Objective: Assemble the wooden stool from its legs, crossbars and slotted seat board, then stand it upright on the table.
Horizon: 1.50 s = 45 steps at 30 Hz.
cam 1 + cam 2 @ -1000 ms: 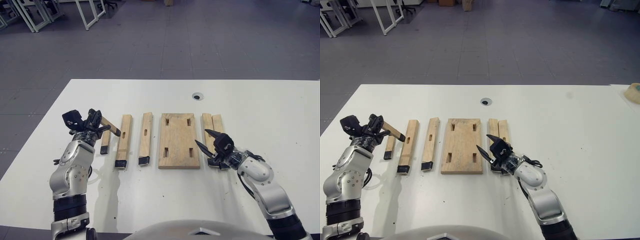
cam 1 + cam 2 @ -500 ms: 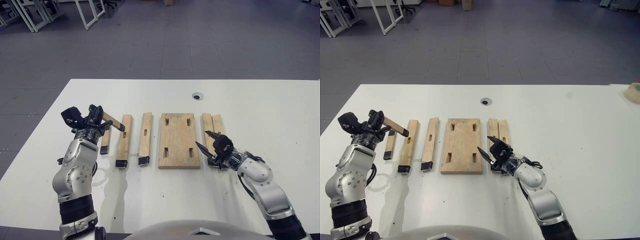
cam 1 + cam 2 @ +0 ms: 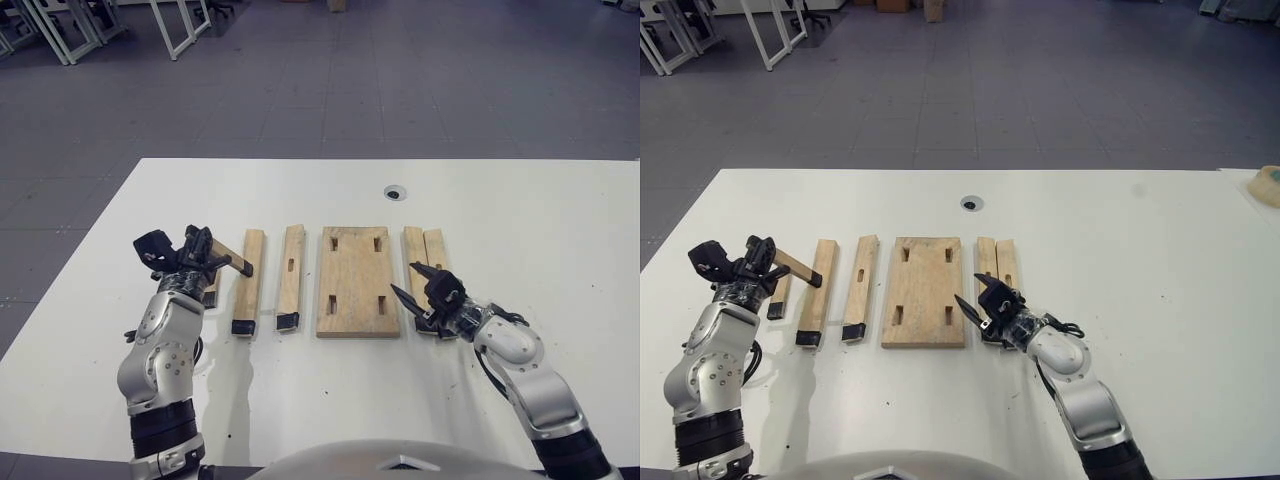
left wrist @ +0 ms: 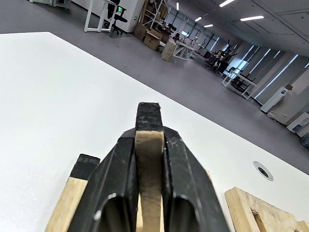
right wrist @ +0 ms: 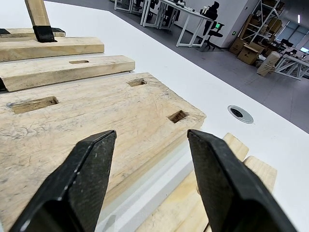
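Observation:
The slotted seat board [image 3: 357, 280] lies flat mid-table. Left of it two slotted legs [image 3: 290, 272] [image 3: 247, 280] lie side by side, and a shorter black-tipped piece [image 3: 777, 295] lies beyond them. My left gripper [image 3: 197, 254] is shut on a black-tipped wooden piece [image 3: 800, 267], holding it slanted above those parts; the left wrist view shows the fingers [image 4: 120, 179] clamped on the wood [image 4: 148, 145]. Two more wooden pieces [image 3: 415, 250] [image 3: 436, 247] lie right of the board. My right gripper [image 3: 413, 284] stands open over the board's near right corner, empty, as in the right wrist view [image 5: 150, 137].
A round cable hole [image 3: 396, 191] sits in the white table [image 3: 520, 220] behind the board. The right half and the front of the table offer free room. Grey floor and desk frames lie beyond the far edge.
My left arm has shifted right and a little nearer, carrying the held piece over the leftmost parts. The right gripper has barely moved and stays open.

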Tool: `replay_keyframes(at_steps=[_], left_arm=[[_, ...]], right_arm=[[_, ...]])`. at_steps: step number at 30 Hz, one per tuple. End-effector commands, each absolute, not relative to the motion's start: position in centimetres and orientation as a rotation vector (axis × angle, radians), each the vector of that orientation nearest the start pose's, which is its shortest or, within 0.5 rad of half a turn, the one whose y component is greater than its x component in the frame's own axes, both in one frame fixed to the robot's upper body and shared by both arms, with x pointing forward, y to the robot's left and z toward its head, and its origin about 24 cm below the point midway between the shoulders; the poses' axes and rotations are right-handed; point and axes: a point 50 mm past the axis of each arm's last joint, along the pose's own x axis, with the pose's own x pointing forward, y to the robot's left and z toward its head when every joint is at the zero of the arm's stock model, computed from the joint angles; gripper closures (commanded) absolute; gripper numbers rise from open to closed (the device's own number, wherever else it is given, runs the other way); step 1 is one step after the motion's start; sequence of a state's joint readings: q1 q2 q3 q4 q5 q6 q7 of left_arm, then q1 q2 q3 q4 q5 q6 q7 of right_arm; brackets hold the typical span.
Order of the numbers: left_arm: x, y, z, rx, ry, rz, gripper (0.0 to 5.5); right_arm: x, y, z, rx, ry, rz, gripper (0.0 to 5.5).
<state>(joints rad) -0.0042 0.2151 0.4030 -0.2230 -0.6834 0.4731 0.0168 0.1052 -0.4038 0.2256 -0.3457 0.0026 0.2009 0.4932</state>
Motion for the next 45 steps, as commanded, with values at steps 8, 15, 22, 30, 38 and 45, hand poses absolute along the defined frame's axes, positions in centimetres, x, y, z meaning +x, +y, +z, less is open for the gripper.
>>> replay_keyframes(at_steps=[8, 15, 22, 30, 38, 45], left_arm=[[23.1, 23.8, 6.4, -0.193, 0.218, 0.13, 5.1], [22.1, 23.3, 5.0, -0.036, 0.265, 0.126, 5.1], [25.4, 22.8, 8.1, -0.072, 0.116, 0.049, 5.1], [26.7, 22.4, 9.3, -0.039, 0.106, 0.003, 4.54], [29.0, 22.3, 19.7, -0.067, -0.215, -0.048, 3.98], [32.7, 23.6, 20.7, -0.113, -0.158, -0.036, 3.98]], right_arm=[[21.3, -13.9, 6.3, -0.389, 0.107, 0.732, 2.78], [21.1, -14.0, 6.1, -0.401, 0.108, 0.726, 2.78], [21.1, -13.9, 5.9, -0.403, 0.104, 0.721, 2.78], [21.3, -13.8, 5.8, -0.4, 0.101, 0.71, 2.78], [21.3, -13.8, 5.6, -0.405, 0.103, 0.704, 2.78], [21.3, -13.8, 5.5, -0.413, 0.101, 0.703, 2.78]])
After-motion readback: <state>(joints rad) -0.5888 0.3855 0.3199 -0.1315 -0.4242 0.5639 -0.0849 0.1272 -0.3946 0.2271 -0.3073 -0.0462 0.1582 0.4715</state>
